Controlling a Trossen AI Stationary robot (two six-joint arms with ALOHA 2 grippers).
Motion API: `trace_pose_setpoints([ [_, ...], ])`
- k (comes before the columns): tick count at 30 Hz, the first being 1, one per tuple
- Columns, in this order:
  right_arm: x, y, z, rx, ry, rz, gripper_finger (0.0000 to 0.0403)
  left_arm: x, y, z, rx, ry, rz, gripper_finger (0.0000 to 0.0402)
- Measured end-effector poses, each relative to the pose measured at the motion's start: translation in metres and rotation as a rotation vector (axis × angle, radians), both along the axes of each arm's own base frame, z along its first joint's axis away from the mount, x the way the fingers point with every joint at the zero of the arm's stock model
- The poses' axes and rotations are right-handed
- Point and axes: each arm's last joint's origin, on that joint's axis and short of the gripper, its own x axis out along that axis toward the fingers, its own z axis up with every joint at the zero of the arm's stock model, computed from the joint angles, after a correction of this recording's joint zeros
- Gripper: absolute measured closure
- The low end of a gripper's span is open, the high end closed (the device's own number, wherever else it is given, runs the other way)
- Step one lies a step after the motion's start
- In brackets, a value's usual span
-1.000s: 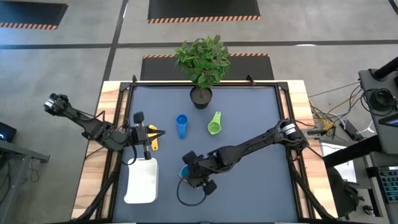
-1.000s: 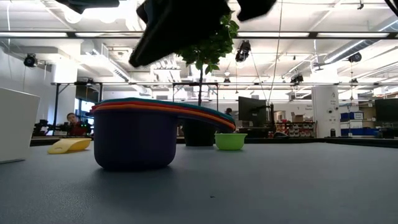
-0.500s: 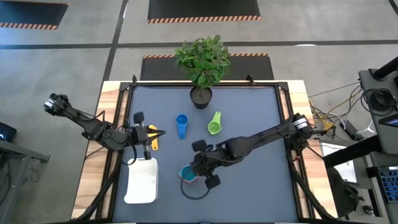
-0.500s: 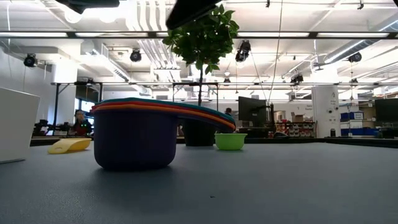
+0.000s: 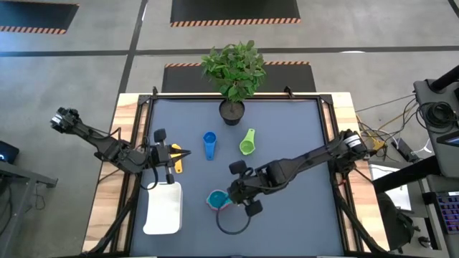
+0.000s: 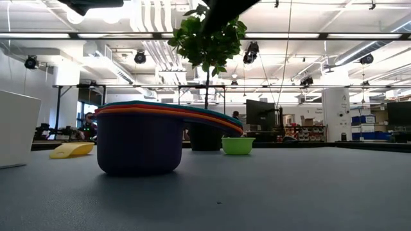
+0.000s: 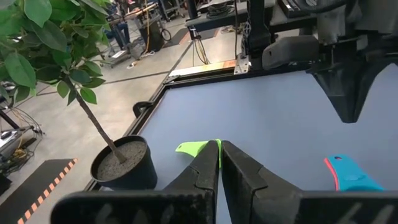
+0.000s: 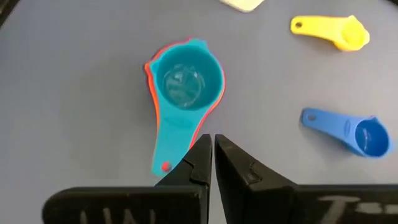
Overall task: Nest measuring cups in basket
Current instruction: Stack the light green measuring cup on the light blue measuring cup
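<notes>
My right gripper [image 8: 213, 155], fingers together and empty, hovered lower-centre over the light, rigid nested cups [image 8: 185, 84], best grasped by their flat handles.

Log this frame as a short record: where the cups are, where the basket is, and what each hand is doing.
nested stack: teal cup on top, on the mat, outside the basket
loose cups: blue, green, yellow, each lying apart on the mat
basket: white, near the left arm, nothing seen in it
plant pot: black, at the mat's far edge
right hand: shut, empty, above the stack's handle
left hand: shut, empty, waiting beside the yellow cup
</notes>
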Motion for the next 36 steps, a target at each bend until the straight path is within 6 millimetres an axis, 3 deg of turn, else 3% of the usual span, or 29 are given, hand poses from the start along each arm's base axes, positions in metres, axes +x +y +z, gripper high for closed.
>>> trace_pose_setpoints([
  [7,-0.016,-0.007,-0.009,-0.013,0.024,-0.021,0.0394,0.000,0.000,0.000,-0.013,-0.003,0.004,0.0402],
  [13,-0.027,-0.023,-0.022,-0.161,0.029,-0.100,0.0394,0.000,0.000,0.000,-0.017,-0.004,0.004,0.0402],
  [21,-0.037,-0.060,-0.041,-0.122,0.005,-0.110,0.0394,0.000,0.000,0.000,-0.018,-0.006,0.004,0.0402],
  [30,-0.052,-0.102,-0.047,-0.048,-0.206,-0.110,0.0394,0.000,0.000,0.000,-0.023,-0.006,0.006,0.0402],
  [36,-0.061,-0.131,-0.073,-0.082,-0.173,-0.170,0.0394,0.000,0.000,0.000,-0.023,-0.006,0.006,0.0402],
])
